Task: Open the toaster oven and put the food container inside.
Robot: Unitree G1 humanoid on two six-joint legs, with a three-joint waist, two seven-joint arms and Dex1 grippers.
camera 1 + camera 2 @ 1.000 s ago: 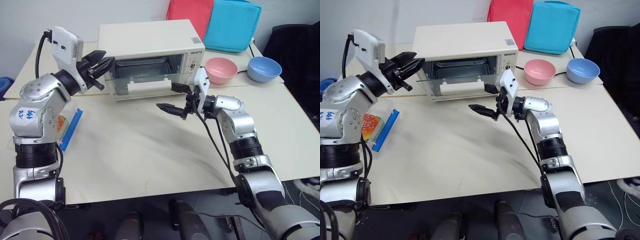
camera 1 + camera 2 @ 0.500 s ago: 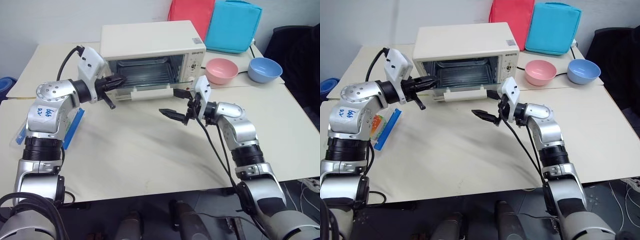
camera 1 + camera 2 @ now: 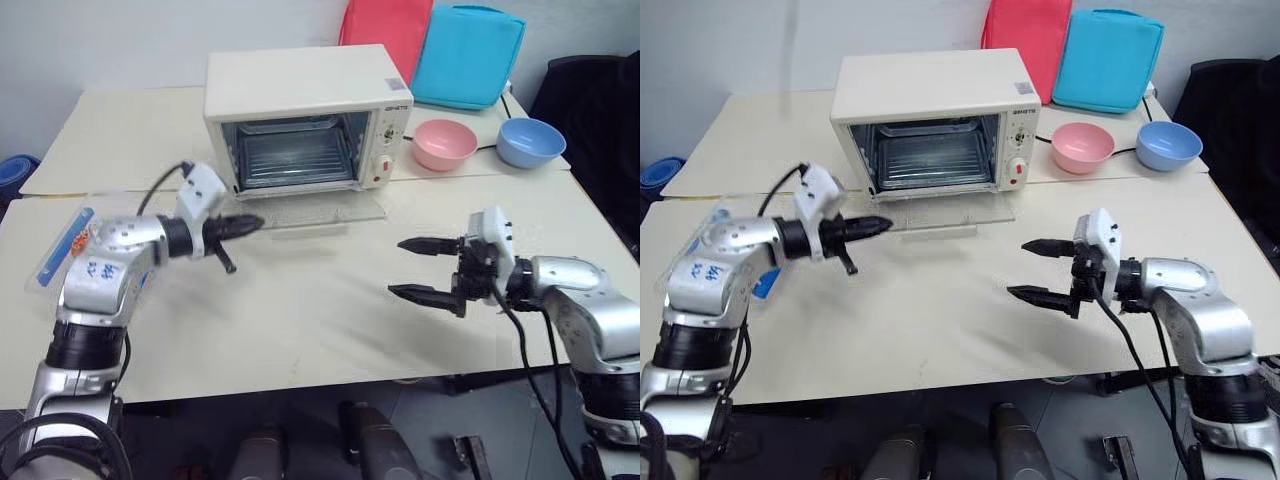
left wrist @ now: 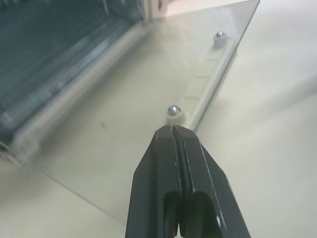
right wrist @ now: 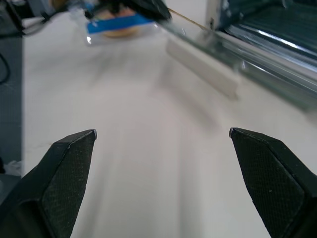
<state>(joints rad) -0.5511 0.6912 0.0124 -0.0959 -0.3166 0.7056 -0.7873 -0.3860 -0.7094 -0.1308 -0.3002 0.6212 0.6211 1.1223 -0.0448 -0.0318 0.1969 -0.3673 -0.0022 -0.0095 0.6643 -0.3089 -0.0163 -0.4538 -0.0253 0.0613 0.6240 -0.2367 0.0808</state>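
Note:
The cream-white toaster oven (image 3: 305, 100) stands at the back of the table with its glass door (image 3: 320, 210) folded down flat and the wire rack showing inside. My left gripper (image 3: 255, 221) is shut, its tips just above the door's left front corner, near the white handle (image 4: 210, 74); it holds nothing. Well in front of the oven and to its right, my right gripper (image 3: 396, 267) hangs open and empty above the table. The food container (image 3: 70, 235), clear with a blue clip, lies at the table's left, partly behind my left arm, and is also seen as the food container (image 5: 116, 25).
A pink bowl (image 3: 443, 142) and a blue bowl (image 3: 530, 140) sit right of the oven. Red (image 3: 380, 30) and turquoise (image 3: 468, 50) cushions lean behind it. A dark chair (image 3: 600, 100) stands at the far right.
The oven door has swung from about half open down to flat. My left gripper sank with it and closed. My right gripper drew back to the right, away from the oven, still open.

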